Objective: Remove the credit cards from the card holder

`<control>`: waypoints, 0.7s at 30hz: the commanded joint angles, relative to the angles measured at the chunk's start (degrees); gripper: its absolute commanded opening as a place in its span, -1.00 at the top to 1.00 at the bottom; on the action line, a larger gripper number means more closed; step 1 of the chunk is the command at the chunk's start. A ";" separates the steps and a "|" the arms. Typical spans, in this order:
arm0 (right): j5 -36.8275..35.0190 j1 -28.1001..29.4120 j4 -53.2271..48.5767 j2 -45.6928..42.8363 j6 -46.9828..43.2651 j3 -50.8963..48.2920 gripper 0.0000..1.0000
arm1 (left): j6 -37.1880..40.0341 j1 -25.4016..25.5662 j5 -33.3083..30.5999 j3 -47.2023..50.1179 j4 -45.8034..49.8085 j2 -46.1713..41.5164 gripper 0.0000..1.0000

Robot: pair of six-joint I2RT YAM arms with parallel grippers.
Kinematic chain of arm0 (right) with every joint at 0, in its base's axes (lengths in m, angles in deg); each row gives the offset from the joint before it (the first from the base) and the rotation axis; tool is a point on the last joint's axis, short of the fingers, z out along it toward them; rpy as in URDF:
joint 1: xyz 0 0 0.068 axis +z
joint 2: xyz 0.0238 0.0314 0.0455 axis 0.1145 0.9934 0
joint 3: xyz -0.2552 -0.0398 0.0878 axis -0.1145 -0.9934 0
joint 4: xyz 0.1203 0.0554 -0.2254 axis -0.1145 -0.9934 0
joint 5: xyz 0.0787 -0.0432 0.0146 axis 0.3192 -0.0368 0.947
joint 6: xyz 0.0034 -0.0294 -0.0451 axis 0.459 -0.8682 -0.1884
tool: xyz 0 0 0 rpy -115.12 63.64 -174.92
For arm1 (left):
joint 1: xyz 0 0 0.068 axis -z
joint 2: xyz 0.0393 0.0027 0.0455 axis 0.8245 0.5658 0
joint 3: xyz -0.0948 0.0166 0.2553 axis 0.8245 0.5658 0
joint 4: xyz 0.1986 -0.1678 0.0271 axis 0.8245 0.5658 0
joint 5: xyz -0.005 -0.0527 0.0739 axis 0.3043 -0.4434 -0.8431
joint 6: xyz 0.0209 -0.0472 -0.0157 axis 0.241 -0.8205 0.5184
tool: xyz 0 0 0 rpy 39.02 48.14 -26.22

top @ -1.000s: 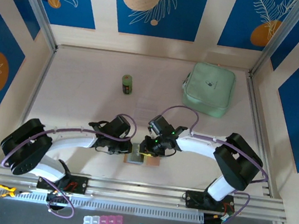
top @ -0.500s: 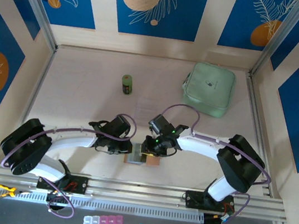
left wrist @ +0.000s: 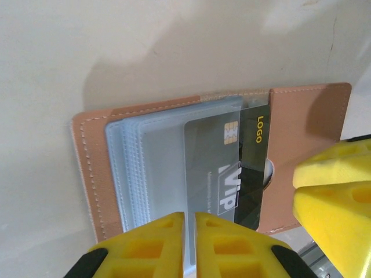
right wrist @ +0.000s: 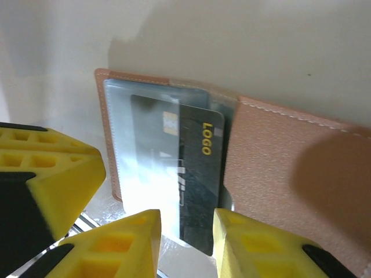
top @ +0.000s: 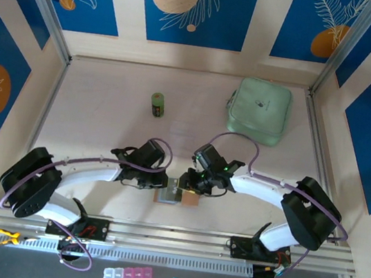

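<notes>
Top external shows the card holder (top: pixel 190 200) lying open on the table (top: pixel 104 120) near its near edge, in the same spot as a second ago. The left gripper (top: pixel 164 184) and right gripper (top: pixel 183 185) meet over it. Since that earlier frame the right arm's elbow has swung outward to the right and its wrist has shifted slightly right, while the left arm has barely moved. Left wrist shows the left gripper (left wrist: pixel 189 240) pressed nearly together on the near edge of the holder's (left wrist: pixel 301 127) clear pockets. A dark credit card (left wrist: pixel 255 174) juts sideways from a pocket. Right wrist shows the right gripper (right wrist: pixel 186 243) with jaws apart around the card's (right wrist: pixel 200 174) near end; contact cannot be told. A mint-green pouch (top: pixel 260 109) sits well away at the far right.
</notes>
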State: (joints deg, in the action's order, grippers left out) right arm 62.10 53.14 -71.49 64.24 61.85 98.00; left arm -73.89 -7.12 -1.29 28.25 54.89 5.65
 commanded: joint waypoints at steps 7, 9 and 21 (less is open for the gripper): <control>4.05 -2.00 6.94 -0.26 1.32 -4.96 0.36 | -0.93 2.11 0.76 -2.05 -1.50 3.93 0.78; 4.63 -2.44 8.11 0.08 1.48 -5.89 0.36 | -0.93 2.13 0.35 -1.77 -1.35 4.28 0.78; 8.48 -3.59 15.71 0.45 1.48 -8.85 0.40 | 0.16 2.11 -2.06 -0.88 1.31 4.81 0.81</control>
State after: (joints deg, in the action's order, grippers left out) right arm 67.80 49.78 -58.74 64.41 63.34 89.69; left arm -74.31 -5.48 -1.51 27.12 54.22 10.22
